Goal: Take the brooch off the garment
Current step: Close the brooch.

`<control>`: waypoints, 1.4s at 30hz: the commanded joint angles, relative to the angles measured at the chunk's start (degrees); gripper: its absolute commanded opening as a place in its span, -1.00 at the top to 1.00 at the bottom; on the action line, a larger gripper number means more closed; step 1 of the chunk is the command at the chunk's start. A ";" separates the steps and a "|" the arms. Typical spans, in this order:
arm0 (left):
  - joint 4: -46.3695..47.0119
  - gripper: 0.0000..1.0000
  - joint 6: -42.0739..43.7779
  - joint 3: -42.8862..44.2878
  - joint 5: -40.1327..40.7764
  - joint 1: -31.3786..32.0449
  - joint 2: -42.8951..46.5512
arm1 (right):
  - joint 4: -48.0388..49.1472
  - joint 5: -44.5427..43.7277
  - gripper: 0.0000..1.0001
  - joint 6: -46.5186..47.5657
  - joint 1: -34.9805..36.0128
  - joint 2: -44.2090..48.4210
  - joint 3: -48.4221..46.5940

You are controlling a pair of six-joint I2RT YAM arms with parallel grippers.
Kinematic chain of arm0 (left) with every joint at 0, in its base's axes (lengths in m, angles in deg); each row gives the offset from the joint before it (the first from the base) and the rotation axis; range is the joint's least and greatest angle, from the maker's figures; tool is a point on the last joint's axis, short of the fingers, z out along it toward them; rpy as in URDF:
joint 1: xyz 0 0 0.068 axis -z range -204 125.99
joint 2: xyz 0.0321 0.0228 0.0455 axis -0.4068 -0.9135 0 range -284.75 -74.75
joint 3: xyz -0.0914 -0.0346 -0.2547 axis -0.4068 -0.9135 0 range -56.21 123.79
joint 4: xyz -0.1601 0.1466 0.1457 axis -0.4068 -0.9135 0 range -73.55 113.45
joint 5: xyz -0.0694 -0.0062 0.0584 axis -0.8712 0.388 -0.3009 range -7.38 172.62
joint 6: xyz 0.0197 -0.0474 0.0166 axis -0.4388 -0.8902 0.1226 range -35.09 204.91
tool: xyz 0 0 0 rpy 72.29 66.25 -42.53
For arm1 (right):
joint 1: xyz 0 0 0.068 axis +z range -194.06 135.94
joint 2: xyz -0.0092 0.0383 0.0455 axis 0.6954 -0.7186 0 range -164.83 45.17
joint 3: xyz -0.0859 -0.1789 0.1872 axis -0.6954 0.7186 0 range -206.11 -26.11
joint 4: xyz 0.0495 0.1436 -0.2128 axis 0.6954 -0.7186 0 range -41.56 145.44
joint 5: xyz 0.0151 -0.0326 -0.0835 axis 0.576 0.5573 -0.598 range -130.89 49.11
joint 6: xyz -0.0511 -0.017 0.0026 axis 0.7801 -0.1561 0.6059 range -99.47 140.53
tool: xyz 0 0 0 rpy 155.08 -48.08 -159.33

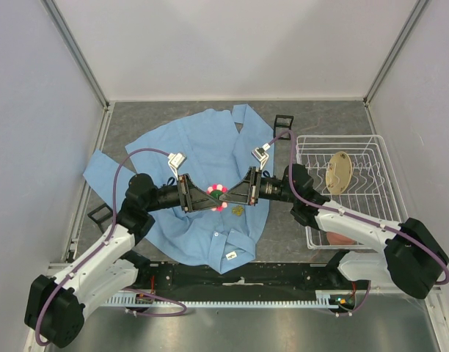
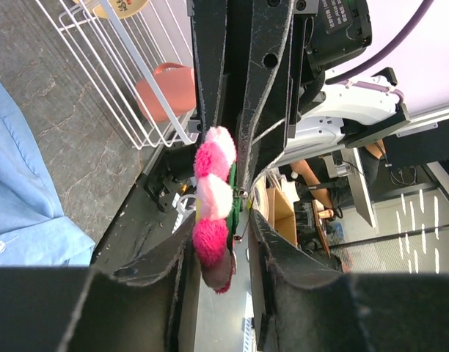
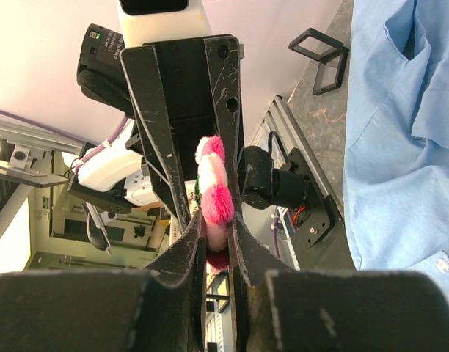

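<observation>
Left arm point(image 1: 100, 265), right arm point(image 1: 359, 228): white links, black joints. A purple cable point(image 1: 119, 173) follows each. Pincer fingers point(image 3: 173, 258) are black, scuffed.

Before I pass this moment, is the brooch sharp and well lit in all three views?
Top external: even light, no glare, sharp, but the brooch is tiny. Left wrist: brooch in focus, bottom foreground a dark blur, room behind partly washed out. Right wrist: brooch in focus, the same dark foreground blur, pale overexposed patch at upper left.

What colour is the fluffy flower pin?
Pink and white petals on the brooch, clearest in the left wrist view.
</observation>
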 commanded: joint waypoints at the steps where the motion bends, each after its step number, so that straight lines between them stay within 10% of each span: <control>1: 3.62 0.31 -1.29 -0.36 -0.01 -0.05 0.53 | 1.32 -0.30 1.00 1.35 0.28 1.35 -1.26; 42: 7.22 0.38 -3.57 -2.12 -0.37 -0.13 2.64 | 1.58 1.37 1.00 2.14 0.99 0.56 -0.99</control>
